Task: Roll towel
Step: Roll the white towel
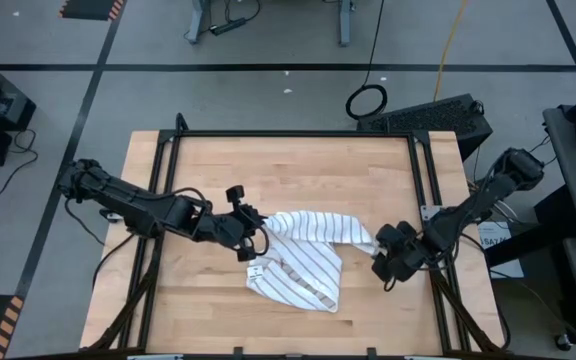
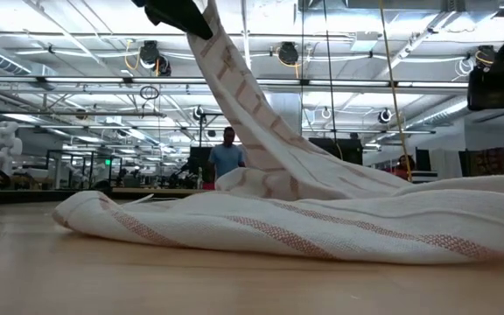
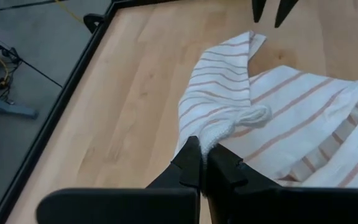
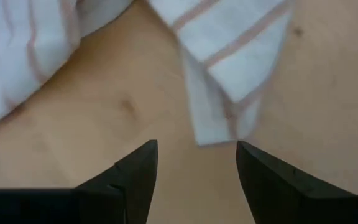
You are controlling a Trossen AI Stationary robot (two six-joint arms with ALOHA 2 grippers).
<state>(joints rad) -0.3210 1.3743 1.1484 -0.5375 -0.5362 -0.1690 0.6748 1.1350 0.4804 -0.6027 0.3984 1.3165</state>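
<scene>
The thin white cloth towel with narrow stripes lies crumpled, not yet rolled: left claw clamped on its corner, right claw apart just beside its other end.

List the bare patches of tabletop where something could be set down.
Bare wood runs along the far edge of the table and along the near edge below the towel. The middle is crowded: the left gripper pinches the towel, and the open right gripper sits beside it.

Left claw pinched closed and raised; right claw spread apart, low.
</scene>
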